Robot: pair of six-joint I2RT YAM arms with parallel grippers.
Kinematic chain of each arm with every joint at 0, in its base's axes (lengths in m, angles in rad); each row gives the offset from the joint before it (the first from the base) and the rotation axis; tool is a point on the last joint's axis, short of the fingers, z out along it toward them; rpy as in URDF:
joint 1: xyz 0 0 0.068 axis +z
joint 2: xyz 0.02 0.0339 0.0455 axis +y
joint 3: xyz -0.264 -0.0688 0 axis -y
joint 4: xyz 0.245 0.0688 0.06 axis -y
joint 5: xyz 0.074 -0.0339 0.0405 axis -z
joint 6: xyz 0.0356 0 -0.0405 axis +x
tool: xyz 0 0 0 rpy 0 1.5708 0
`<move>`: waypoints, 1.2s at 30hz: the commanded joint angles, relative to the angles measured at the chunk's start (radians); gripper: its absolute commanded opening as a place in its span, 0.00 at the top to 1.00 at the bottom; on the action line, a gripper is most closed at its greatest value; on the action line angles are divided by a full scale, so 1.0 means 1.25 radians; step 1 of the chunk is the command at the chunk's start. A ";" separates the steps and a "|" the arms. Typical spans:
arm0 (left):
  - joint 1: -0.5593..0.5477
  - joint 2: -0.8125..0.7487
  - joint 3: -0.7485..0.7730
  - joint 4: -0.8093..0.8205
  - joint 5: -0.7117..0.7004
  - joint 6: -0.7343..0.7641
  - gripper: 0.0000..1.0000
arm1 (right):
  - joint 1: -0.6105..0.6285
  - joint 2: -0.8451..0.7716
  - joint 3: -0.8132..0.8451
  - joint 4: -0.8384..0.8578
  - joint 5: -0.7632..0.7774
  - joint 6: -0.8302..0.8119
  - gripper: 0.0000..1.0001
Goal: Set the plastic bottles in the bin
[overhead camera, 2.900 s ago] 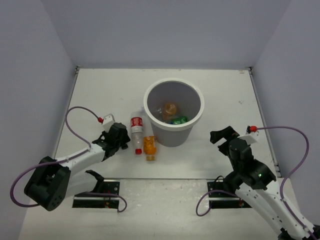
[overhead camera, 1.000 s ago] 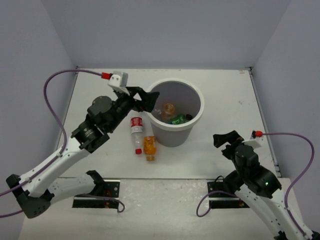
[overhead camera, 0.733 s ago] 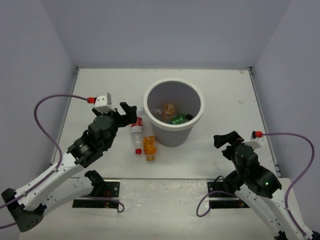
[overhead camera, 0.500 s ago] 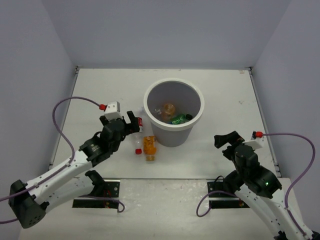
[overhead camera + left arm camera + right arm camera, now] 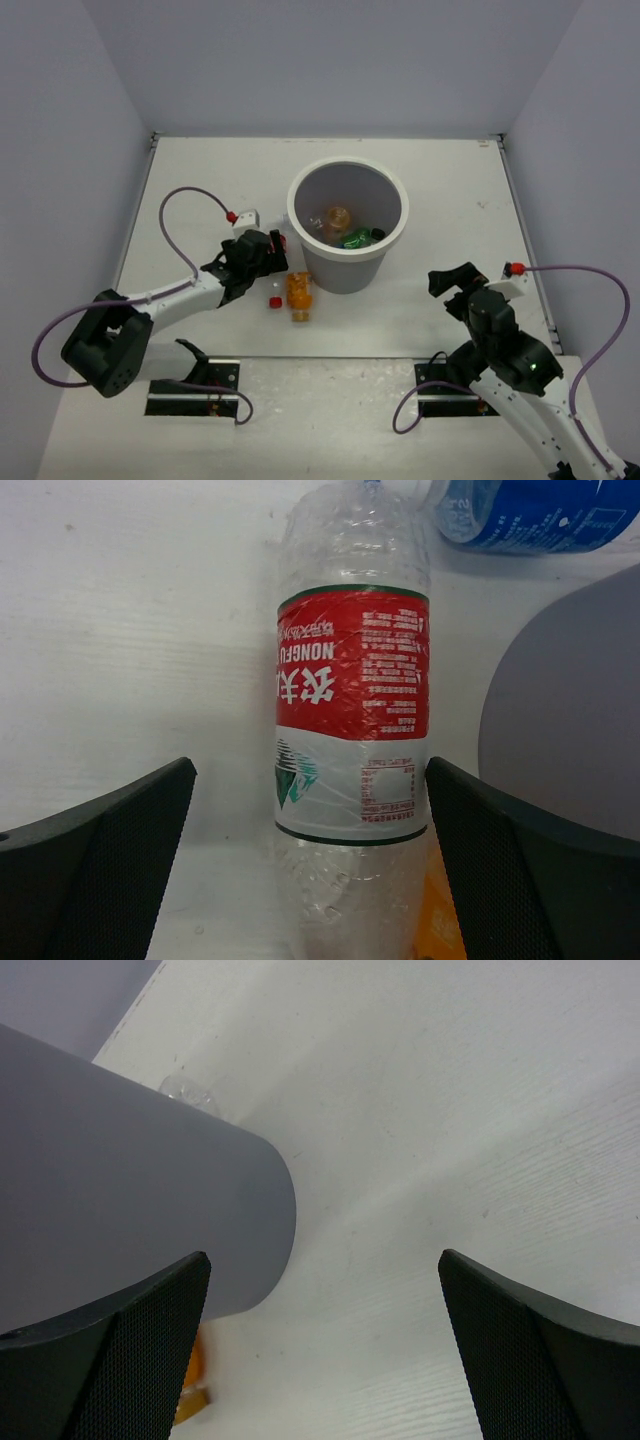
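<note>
Where red-labelled bottle [image 5: 352,720] lies, left gripper [image 5: 308,780] (jaws apart) straddles it.

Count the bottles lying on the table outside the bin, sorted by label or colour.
Clear bottle with red label: 1
Bottle with blue label: 1
Orange bottle: 1
Total on the table: 3
</note>
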 commanded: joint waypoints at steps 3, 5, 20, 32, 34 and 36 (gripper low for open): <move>0.020 0.094 0.004 0.110 0.078 -0.001 0.03 | 0.000 0.015 0.024 -0.003 0.026 0.025 0.01; 0.021 0.119 0.005 0.112 0.076 -0.008 0.08 | 0.000 0.015 0.025 -0.006 0.028 0.024 0.01; 0.023 0.035 0.040 0.009 0.034 -0.043 0.74 | 0.000 -0.027 0.035 -0.023 0.033 0.010 0.01; 0.024 -0.284 0.258 -0.072 -0.048 0.083 0.77 | 0.000 -0.066 0.043 -0.026 0.037 0.001 0.01; 0.024 -0.308 0.302 -0.027 0.032 0.134 0.77 | 0.000 -0.074 0.043 -0.026 0.037 0.001 0.01; 0.023 -0.304 0.345 0.013 0.090 0.158 0.79 | 0.000 -0.081 0.045 -0.027 0.035 0.000 0.01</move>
